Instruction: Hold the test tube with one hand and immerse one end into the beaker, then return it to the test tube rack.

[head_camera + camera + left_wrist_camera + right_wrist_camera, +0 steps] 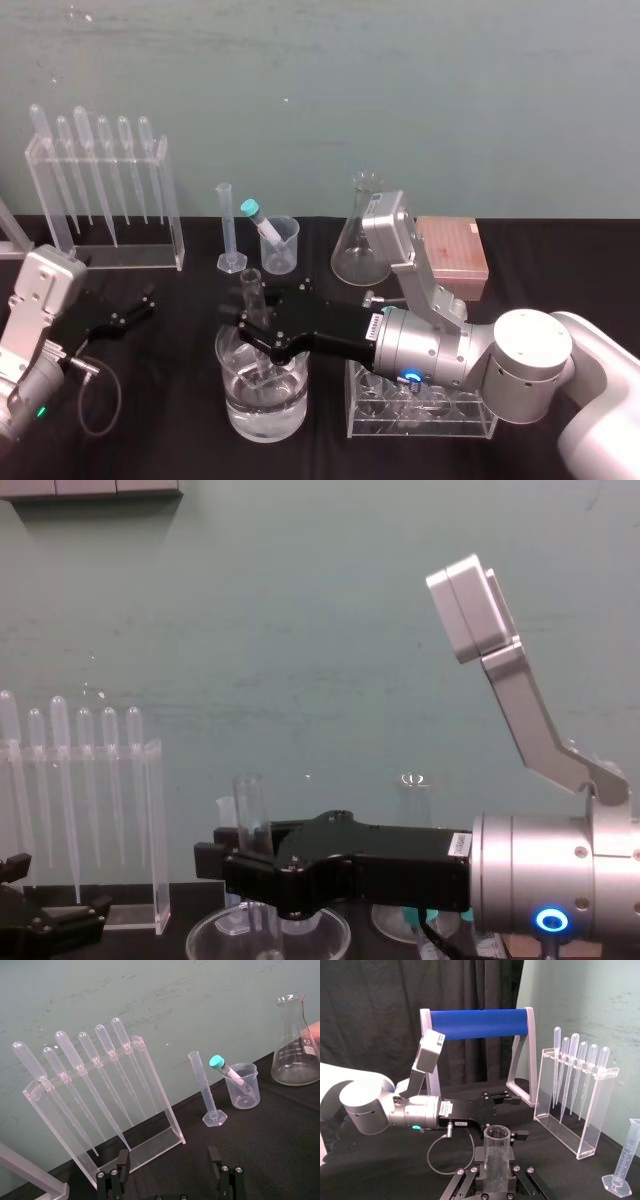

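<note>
Test tube [249, 288] stands straight up in your right gripper [252, 328]. The two fingers are clamped on its middle. Its bottom end goes down into the big glass bowl [265, 415] of water at the front of the table [170, 445]. Your left gripper [135, 310] rests on the left side, fingers apart.

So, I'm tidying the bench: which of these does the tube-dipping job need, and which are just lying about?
Job: tube, right gripper holding it, wide dish under it, beaker, clear rack.
Lying about: pipette stand, cylinder, flask, capped tube, left gripper, parked open.
</note>
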